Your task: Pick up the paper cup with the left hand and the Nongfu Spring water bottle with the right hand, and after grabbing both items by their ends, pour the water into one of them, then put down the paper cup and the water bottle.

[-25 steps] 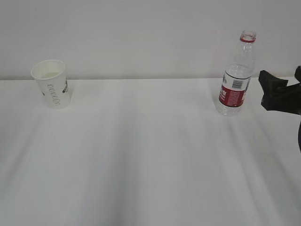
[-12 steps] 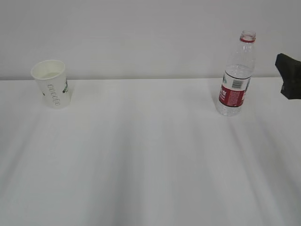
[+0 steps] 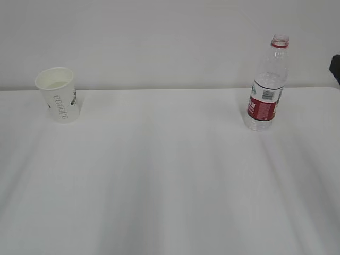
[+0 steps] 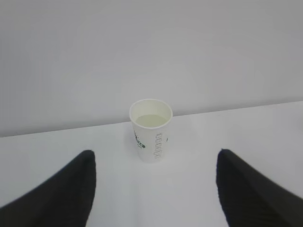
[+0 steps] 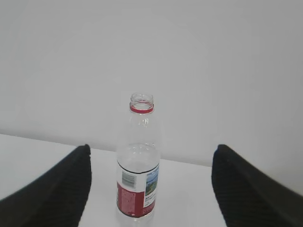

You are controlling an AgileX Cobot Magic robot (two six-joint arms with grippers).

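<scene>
The paper cup (image 3: 58, 95) stands upright at the table's far left, white with dark lettering. In the left wrist view the paper cup (image 4: 151, 137) lies ahead of my left gripper (image 4: 155, 156), which is open and empty, with its fingers (image 4: 66, 194) well short of the cup. The Nongfu Spring water bottle (image 3: 267, 85) stands upright and uncapped at the far right. My right gripper (image 5: 151, 151) is open with the bottle (image 5: 138, 175) ahead of it and untouched. Only a black sliver of the right gripper (image 3: 336, 69) shows at the exterior view's right edge. No stream of water shows.
The white table (image 3: 170, 175) stretches bare between the cup and the bottle and toward the front edge. A plain white wall (image 3: 159, 37) rises just behind both objects.
My right gripper has drawn back to the right, away from the bottle, almost out of the exterior view. The cup and the bottle have not moved.
</scene>
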